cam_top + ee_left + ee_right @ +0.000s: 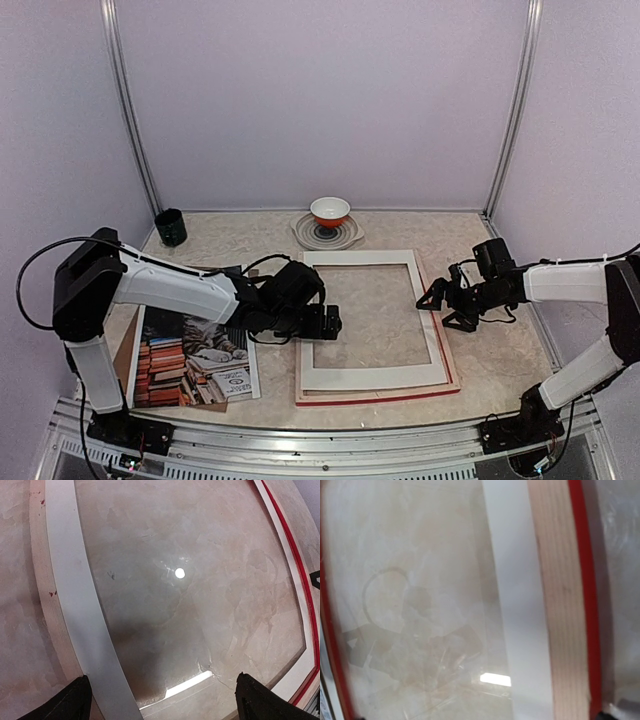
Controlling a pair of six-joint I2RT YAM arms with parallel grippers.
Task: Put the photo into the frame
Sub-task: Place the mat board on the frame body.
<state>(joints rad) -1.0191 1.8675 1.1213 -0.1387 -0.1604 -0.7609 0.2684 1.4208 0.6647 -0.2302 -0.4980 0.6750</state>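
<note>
Tip time: spotted the frame (380, 395) lying back-up in the middle of the surface (500, 350), white mat (372, 376) seated in it, photo (195, 360) flat near its left side. Saw left gripper (335, 322) over the frame's left side and right gripper (432, 300) at its right edge, both spread wide, nothing held. Figured best to pinch the photo by one edge, keep it level, and square it to the mat before letting go.

Bare table (500, 350) lies open right of the frame (380, 397) up to the far-right corner; dark cup (170, 227) blocks the far-left corner, bowl (330, 211) on a plate (348, 236) the far edge's middle, left arm (170, 285) overhangs the photo (195, 365) near-left.
</note>
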